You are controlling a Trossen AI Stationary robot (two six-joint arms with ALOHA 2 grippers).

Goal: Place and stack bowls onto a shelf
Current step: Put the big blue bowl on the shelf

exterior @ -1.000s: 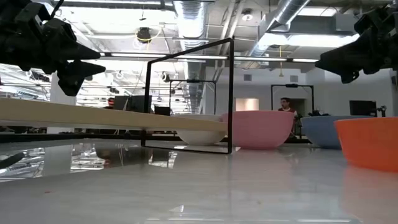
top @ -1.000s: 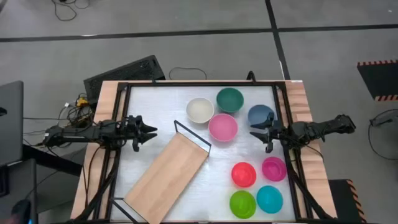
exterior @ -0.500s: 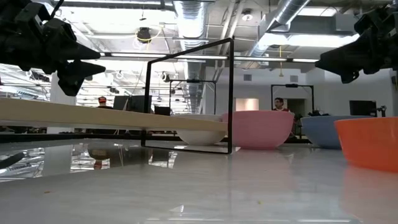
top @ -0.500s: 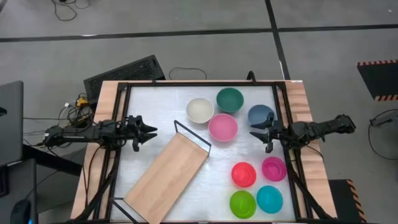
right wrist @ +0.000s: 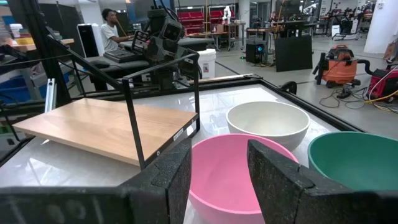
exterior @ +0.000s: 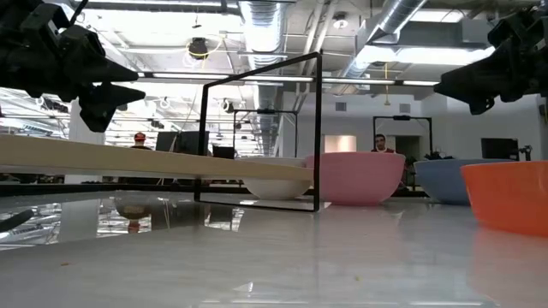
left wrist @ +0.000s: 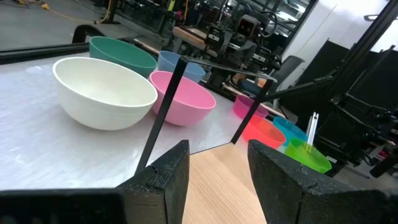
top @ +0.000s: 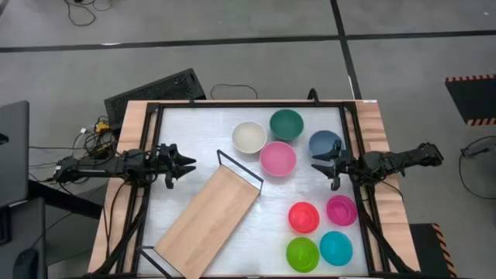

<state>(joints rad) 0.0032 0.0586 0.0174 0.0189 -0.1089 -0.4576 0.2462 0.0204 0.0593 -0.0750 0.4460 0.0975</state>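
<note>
Both arms hover above the table with open grippers, touching nothing. My left gripper [top: 188, 163] [left wrist: 217, 180] is at the table's left side, pointing toward the shelf's far end. My right gripper [top: 316, 164] [right wrist: 219, 177] is at the right side, just near of the navy bowl [top: 325, 142] and right of the pink bowl [top: 277, 158]. The shelf [top: 209, 221], a light-wood board, stands slantwise on its black wire frame [exterior: 318, 128]. Cream [top: 249, 137] and dark green [top: 286, 124] bowls sit upright at the far side. Red [top: 304, 217], magenta [top: 341, 210], lime [top: 302, 253] and cyan [top: 335, 247] bowls sit near right.
A black metal frame [top: 248, 105] runs round the white tabletop [top: 194, 132]. Bare tabletop lies between the left gripper and the cream bowl, and between the shelf and the red bowl. People show in the room behind the table [exterior: 379, 144].
</note>
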